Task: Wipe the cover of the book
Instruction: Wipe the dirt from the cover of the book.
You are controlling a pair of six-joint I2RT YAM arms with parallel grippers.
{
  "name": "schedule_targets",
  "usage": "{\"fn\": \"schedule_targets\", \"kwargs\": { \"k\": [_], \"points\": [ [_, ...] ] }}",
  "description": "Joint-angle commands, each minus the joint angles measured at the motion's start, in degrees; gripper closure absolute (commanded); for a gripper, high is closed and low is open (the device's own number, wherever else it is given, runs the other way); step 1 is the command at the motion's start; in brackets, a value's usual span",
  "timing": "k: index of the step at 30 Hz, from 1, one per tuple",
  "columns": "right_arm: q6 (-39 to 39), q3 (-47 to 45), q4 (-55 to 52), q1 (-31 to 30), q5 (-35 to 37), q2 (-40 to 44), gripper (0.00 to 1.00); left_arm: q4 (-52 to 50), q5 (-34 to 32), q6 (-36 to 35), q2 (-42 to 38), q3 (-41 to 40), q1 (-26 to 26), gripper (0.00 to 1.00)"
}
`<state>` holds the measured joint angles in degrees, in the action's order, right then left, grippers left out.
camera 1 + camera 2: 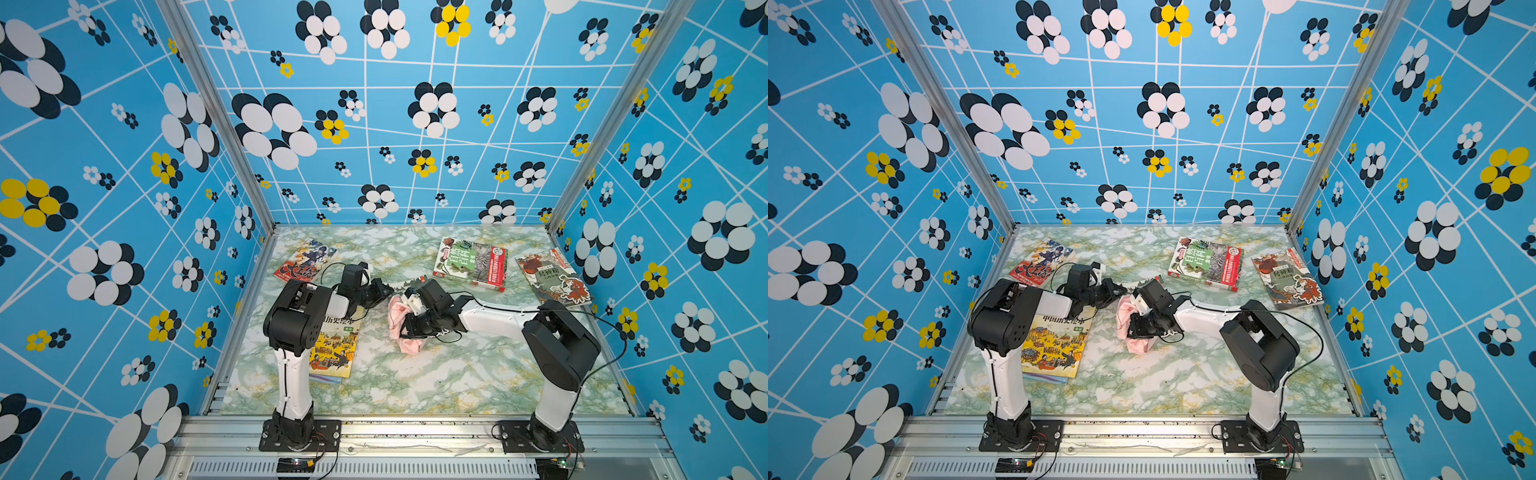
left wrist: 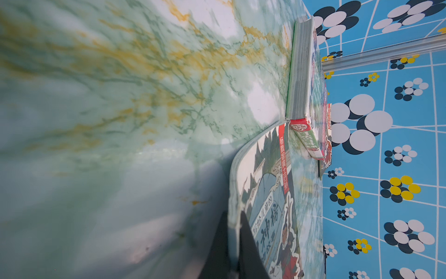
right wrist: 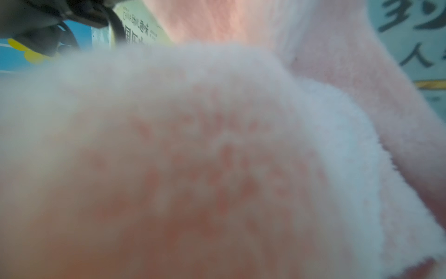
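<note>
In both top views the marble table [image 1: 415,386] is sitting between blue patterned walls [image 1: 124,208], and its widest bare stretch is lying along the near edge, between the two arm bases. A red book [image 1: 305,261] is lying near the far left edge. A yellow history book [image 1: 336,347] is lying along the left edge, partly under the left arm [image 1: 291,316]. A green book [image 1: 469,264] is lying toward the back, and a thin picture book [image 1: 555,276] is lying just beside the right wall. The book [image 1: 406,285] to be wiped is lying mid-table, mostly hidden. The left gripper [image 1: 388,291] is reaching it from the left, and the right gripper [image 1: 402,328] is gripping a pink cloth [image 1: 411,347] bunched over it.

In the left wrist view the left gripper's dark fingers [image 2: 251,241] are pinching the book's near edge, jaws narrow, and the cover is curving. The green book's corner is lying just beside the book's far corner.

In the right wrist view the blurred cloth is filling nearly everything and hiding the jaws. A strip of the book's cover is showing beside it.
</note>
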<state>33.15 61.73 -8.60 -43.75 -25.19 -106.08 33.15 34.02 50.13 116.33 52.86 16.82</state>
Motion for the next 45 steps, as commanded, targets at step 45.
{"fn": "schedule_targets", "kwargs": {
  "k": [45],
  "points": [
    [17.0, -9.5, 27.0, 15.6, 7.5, -9.2, 1.0, -2.2, 8.7, -2.4, -0.6, -0.9, 2.9, 1.0]
  ]
}}
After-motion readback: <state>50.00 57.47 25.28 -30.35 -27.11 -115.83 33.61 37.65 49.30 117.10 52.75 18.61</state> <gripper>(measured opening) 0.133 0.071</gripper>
